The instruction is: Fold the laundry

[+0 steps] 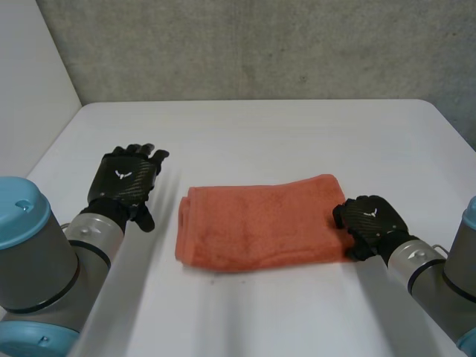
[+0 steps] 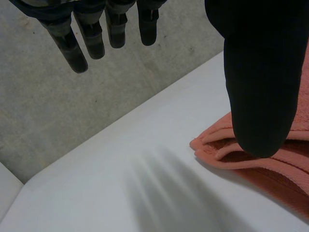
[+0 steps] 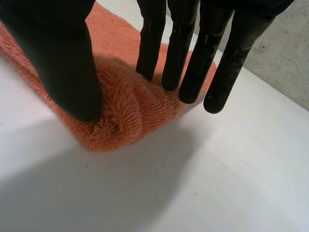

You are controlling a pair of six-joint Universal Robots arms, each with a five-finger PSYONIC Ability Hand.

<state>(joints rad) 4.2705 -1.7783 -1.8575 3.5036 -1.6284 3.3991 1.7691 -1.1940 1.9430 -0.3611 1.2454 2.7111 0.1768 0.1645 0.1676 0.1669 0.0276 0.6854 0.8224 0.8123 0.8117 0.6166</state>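
An orange towel (image 1: 260,223) lies folded into a long band on the white table (image 1: 260,134). My right hand (image 1: 370,219) is at the towel's right end. In the right wrist view its fingers (image 3: 188,63) are straight with only some of their tips over the towel (image 3: 130,116), and the thumb rests on the near edge. My left hand (image 1: 123,182) hovers to the left of the towel, apart from it, open with its fingers spread. In the left wrist view the left thumb (image 2: 260,72) hangs above the layered left end of the towel (image 2: 280,164).
A grey concrete wall (image 1: 260,44) stands behind the table's far edge. Bare tabletop lies beyond the towel and in front of it. The table's right edge (image 1: 454,126) runs close beside my right arm.
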